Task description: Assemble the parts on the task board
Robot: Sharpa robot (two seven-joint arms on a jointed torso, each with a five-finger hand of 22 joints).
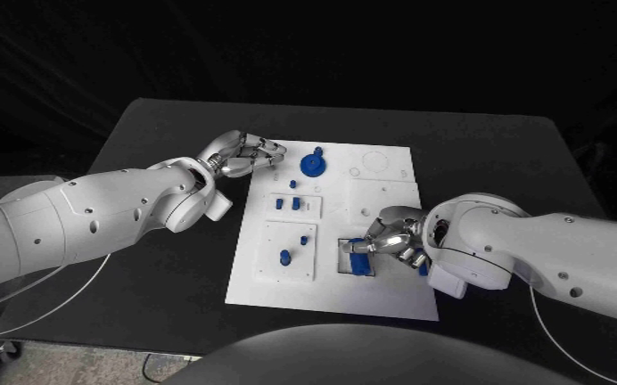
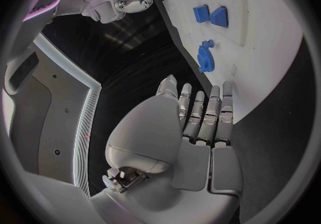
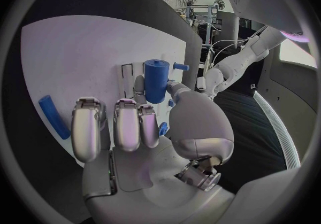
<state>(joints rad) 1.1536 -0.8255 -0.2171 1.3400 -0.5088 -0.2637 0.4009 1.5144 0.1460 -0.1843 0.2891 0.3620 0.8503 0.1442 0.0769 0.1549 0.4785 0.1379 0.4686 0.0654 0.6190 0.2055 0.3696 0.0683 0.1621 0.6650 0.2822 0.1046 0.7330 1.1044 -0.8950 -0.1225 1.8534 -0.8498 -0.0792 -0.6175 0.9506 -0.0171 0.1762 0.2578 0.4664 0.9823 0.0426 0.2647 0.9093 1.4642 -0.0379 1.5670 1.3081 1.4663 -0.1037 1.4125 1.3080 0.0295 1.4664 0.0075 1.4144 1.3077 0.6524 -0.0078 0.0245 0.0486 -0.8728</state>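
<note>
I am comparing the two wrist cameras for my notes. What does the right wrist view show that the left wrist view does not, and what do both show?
Right wrist view alone: a blue bar lying loose on the task board, beside the hand's fingers.

Left wrist view alone: the left hand held open over the black table at the board's edge, with a blue gear and two blue blocks on the board.

Both: the white board, and the right hand holding a blue cylinder.

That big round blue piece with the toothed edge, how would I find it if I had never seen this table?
Start at the white task board in the middle of the black table. Look to its far edge, near the left robot hand, which hovers open at the board's far left corner. The blue gear lies there: it is a large blue part and the only round, toothed one; the others are small blocks and pegs, a long bar and a big cylinder.
</note>
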